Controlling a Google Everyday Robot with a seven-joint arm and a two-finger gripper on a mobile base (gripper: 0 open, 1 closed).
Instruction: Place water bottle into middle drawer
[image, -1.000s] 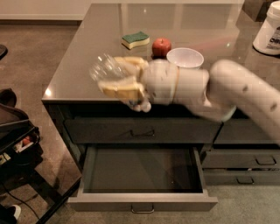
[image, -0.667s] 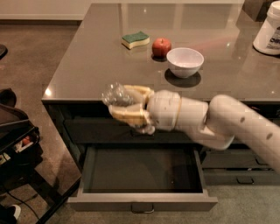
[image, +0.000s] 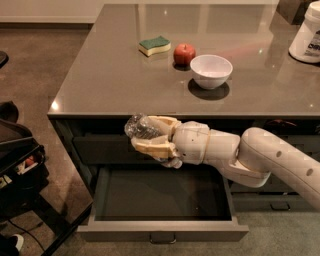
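Water bottle (image: 136, 126) sits clamped between the gripper's (image: 148, 134) fingers. Both hang over the open middle drawer (image: 160, 200), toward its eleven o'clock corner.

A kitchen, it seems: a grey surface (image: 110, 75) carries a sponge (image: 154, 45), an apple (image: 184, 54), a bowl (image: 211, 71) and a white tub (image: 306, 35), with dark drawers (image: 100, 150) beneath. The gripper (image: 148, 134) hangs over the open drawer (image: 160, 231), its fingers (image: 152, 147) closed round a bottle (image: 137, 126).
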